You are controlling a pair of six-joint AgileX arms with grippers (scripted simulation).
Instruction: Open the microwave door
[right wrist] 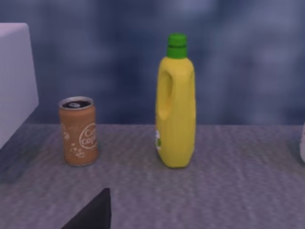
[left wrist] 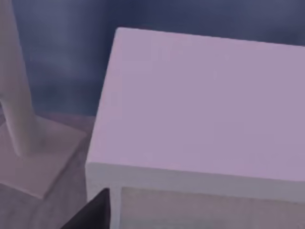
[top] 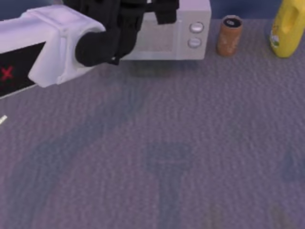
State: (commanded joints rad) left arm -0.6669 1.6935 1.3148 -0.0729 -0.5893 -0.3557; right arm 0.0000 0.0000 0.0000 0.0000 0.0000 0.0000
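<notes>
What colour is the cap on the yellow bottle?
Green. The cap tops the yellow bottle, seen best in the right wrist view.

A grey, finely textured table (top: pixel 157 157) carries the microwave (top: pixel 183 36) at its far edge, a brown can (top: pixel 229 37) just to its right, a yellow bottle (top: pixel 287 29) farther right, and a white stand (left wrist: pixel 28 143) left of the microwave.

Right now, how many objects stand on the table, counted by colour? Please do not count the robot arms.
White: 3, the microwave, the L-shaped stand and an object cut off at the right edge of the right wrist view
Orange-brown: 1, the can
Yellow: 1, the bottle with a green cap
Total: 5
</notes>
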